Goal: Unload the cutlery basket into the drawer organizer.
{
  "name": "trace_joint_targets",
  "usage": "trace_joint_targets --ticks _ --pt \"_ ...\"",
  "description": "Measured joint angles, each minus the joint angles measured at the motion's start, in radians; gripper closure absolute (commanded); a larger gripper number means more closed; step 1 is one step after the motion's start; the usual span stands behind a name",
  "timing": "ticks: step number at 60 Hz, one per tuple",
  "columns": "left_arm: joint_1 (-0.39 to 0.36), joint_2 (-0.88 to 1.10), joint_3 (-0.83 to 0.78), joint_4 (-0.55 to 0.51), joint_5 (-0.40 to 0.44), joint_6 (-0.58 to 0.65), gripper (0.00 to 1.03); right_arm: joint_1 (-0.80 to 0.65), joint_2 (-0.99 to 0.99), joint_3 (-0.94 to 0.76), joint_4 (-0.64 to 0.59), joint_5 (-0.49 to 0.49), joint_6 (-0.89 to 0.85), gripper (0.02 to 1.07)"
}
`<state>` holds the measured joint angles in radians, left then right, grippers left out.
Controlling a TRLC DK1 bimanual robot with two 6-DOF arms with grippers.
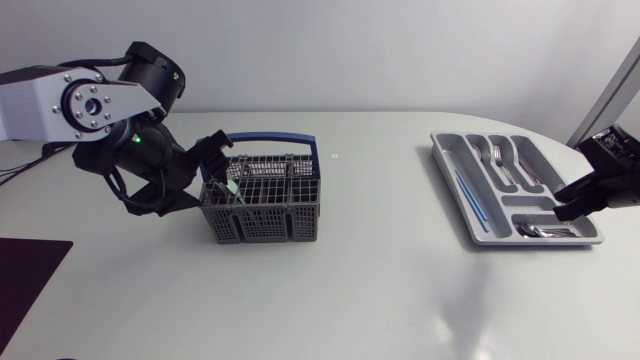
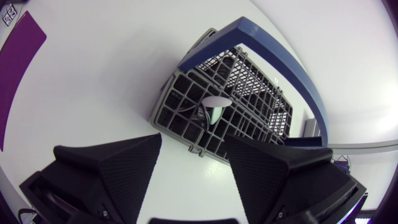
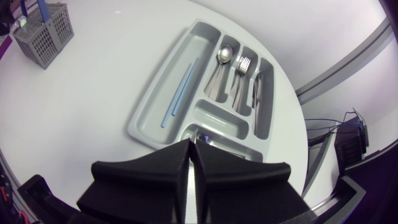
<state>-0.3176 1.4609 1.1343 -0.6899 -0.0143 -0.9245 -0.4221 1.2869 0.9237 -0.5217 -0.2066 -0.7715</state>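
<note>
The grey cutlery basket (image 1: 262, 198) with a blue handle (image 1: 290, 140) stands left of the table's middle. My left gripper (image 1: 217, 152) hovers over its left end, open and holding nothing. In the left wrist view the basket (image 2: 186, 99) lies just ahead of the spread fingers (image 2: 127, 165), with a spoon (image 2: 214, 104) standing in it. The grey drawer organizer (image 1: 450, 165) sits at the right, holding a spoon (image 3: 219, 71), forks (image 3: 239, 78), a knife (image 3: 258, 93) and two blue sticks (image 3: 179, 93). My right gripper (image 1: 568, 207) is shut and empty over the organizer's near right corner.
A purple mat (image 1: 30, 280) lies at the table's front left edge. The organizer's front compartment (image 1: 545, 231) holds small cutlery under the right gripper. Bare white tabletop stretches between basket and organizer.
</note>
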Motion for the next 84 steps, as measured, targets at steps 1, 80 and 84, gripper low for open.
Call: trace_joint_targets --ticks 1,80,84 --pt "0.000 0.000 0.000 0.000 0.000 0.000 0.32 0.000 0.005 -0.010 0.020 0.013 -0.004 1.00" --pt "-0.032 0.032 0.039 -0.007 -0.105 -0.098 0.40 0.001 0.391 -0.061 0.496 0.259 -0.068 0.07" --pt "-0.032 0.032 0.042 -0.008 -0.105 -0.098 0.40 0.001 0.391 -0.068 0.502 0.261 -0.068 0.07"
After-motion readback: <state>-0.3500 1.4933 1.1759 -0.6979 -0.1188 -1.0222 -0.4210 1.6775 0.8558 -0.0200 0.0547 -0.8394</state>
